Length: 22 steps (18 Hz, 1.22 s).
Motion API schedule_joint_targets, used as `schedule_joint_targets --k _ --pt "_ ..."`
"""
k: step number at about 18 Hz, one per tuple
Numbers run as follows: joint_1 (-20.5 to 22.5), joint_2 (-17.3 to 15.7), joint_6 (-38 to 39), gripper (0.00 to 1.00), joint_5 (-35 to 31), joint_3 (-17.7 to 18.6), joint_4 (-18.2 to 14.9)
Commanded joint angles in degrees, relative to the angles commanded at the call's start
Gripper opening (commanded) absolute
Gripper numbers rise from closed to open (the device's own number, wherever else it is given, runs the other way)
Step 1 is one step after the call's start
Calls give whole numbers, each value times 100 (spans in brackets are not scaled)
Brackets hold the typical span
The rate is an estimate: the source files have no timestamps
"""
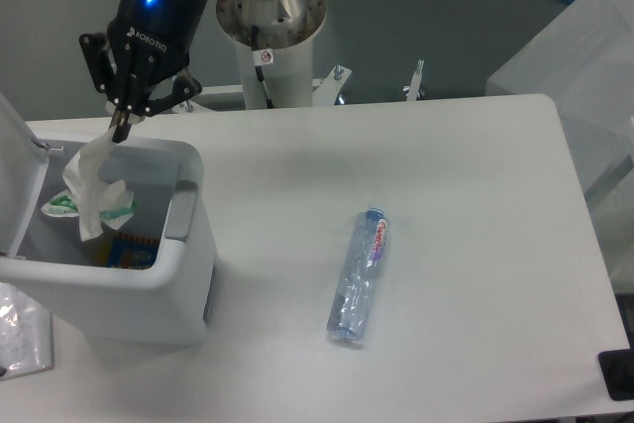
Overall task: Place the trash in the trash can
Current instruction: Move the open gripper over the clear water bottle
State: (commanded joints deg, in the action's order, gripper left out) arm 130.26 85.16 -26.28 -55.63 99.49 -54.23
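Gripper (121, 129) at upper left of frame, fingers pinched together on the top edge of the wrapper (91, 192). Wrapper hanging limp below the fingertips, down inside the mouth of the trash can (183, 245) at lower left; crumpled, pale and clear, with a green bit at its lower part. Lid (20, 170) standing open at the far left edge. A blue-and-yellow item (129, 253) lying on the can floor (nature not discernible).

Step in hand, by judgement: release of the first piece over the can. Next move calls for parting the fingers so the wrapper drops free, then a lift clear of the rim and a traverse right to the second piece.

Bottle (360, 278) lying flat on the worktop (475, 205) at lower centre, well apart from the can; crushed, clear, white-pink label near its upper end. Not yet handled.
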Motion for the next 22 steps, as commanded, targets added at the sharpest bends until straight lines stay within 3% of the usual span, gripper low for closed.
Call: schedule_joint_targets --k 2,5,6,7,12,17,20,22 --pt "-18 26 0 23 9 9 9" --pt "-18 9 9 74 9 -44 9" --pt "-9 0 9 85 9 -61 18" --pt "-9 -9 26 89 9 -79 0" --pt "70 0 131 99 -9 -237 -17" --pt "1439 61 264 100 -71 -35 -17" --pt "1950 517 491 100 -53 -306 -9" --pt "1986 947 492 100 -157 -631 0"
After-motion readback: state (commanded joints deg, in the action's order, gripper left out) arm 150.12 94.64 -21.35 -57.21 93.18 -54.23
